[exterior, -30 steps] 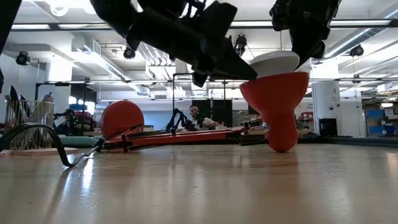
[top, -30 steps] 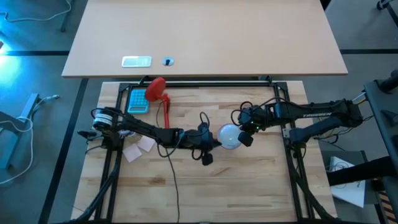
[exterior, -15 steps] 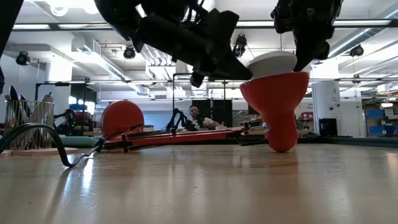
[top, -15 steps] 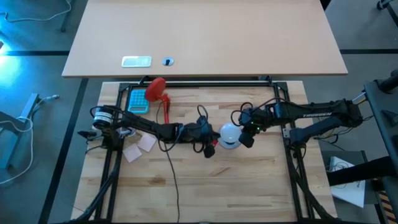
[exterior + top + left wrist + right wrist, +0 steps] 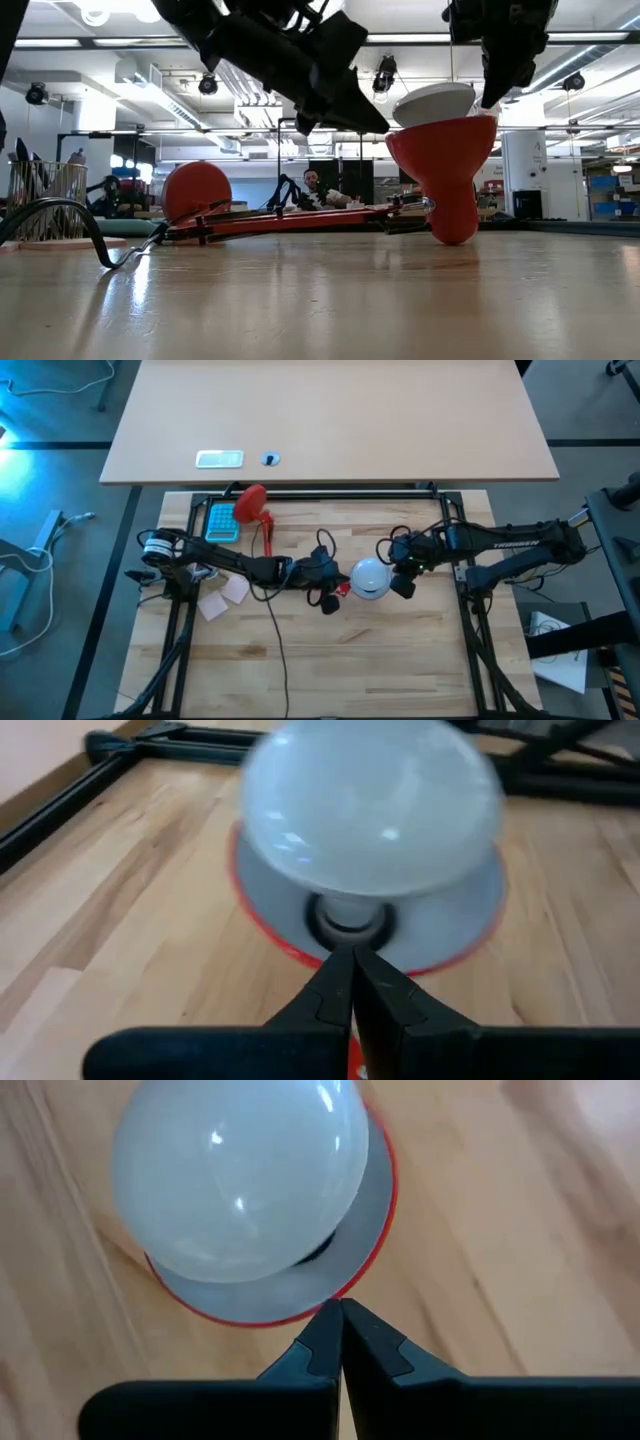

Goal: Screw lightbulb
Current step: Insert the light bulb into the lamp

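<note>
Both shut grippers backed off one lightbulb (image 5: 371,575) in shade (image 5: 447,170).

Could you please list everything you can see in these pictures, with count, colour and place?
White pear-shaped lightbulb: one, white, base down in the lamp shade, tilted.
Red lamp shade with white inside: one, red, mid-table, opening up.
Red desk lamp base and stem: one, red, lying at the table's rear left.
Blue flat box: one, blue, beside the lamp base.
Pale paper notes: two, pinkish, left side.
Light wooden table: one.
Left gripper: shut, left of the shade.
Right gripper: shut, right of the shade.
</note>
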`<state>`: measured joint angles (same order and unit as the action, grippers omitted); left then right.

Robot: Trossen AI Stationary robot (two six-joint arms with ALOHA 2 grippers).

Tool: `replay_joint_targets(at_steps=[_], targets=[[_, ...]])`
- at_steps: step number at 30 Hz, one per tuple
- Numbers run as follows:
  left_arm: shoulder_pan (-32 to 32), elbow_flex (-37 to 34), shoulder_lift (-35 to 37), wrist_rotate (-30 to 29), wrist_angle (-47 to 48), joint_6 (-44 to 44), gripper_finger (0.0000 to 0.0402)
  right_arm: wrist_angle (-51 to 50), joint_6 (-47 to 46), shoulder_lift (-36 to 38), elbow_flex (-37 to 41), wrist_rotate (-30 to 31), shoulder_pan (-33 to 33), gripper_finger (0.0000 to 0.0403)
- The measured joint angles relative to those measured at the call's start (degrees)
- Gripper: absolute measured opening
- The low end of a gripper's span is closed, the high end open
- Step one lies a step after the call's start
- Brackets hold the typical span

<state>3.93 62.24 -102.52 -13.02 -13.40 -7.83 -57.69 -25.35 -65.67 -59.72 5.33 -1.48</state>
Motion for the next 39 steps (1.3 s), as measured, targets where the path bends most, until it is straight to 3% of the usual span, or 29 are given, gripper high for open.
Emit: replay_joint_targets(at_steps=[7,21,39], targets=[[1.5,-0.1,0.2,0.1,-0.6,4.7,0.0,-0.1,4.4,0.5,0.7,1.7,-0.8,0.0],[1.7,-1.2,0.4,1.6,-5.6,2.8,0.0,-0.3,3.5,3.5,3.1,8.3,-5.1,0.0],[1.2,-2.1,0.4,2.0,-6.1,6.9,0.0,0.1,3.3,3.6,3.2,8.1,-5.9,0.0]])
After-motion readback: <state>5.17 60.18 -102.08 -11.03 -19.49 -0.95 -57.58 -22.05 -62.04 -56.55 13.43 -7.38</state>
